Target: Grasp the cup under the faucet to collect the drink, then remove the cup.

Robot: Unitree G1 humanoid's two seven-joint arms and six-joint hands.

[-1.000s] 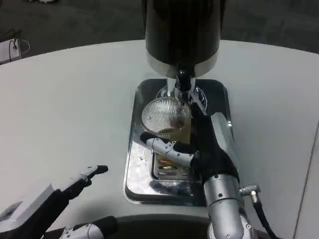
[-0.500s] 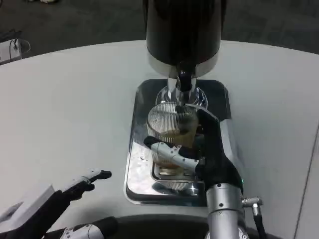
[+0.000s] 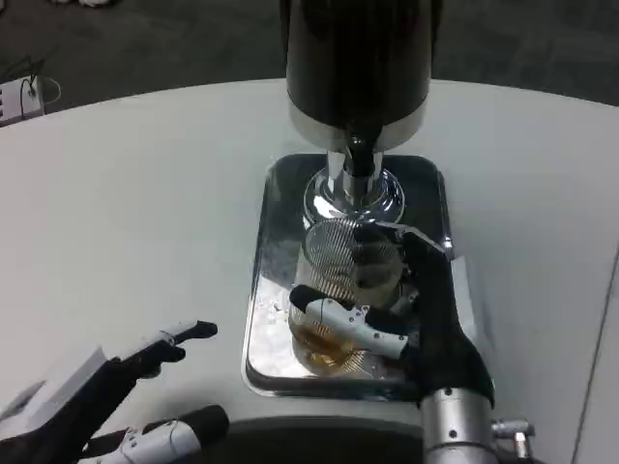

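A ribbed clear cup (image 3: 344, 280) with amber drink in its bottom is upright over the shiny metal drip tray (image 3: 273, 280), a little nearer to me than the faucet (image 3: 357, 159) of the black dispenser (image 3: 358, 58). My right hand (image 3: 406, 324) grips the cup, fingers wrapped across its near side. Whether the cup rests on the tray or hangs above it I cannot tell. My left hand (image 3: 116, 396) is raised over the table's front left, fingers apart, holding nothing.
The dispenser's chrome base (image 3: 353, 196) stands at the back of the tray. The white table (image 3: 135, 222) spreads wide to the left and right. A white object (image 3: 19, 97) lies at the far left edge.
My right hand has drawn the cup toward me, out from under the faucet to the front part of the tray. The left hand has barely shifted.
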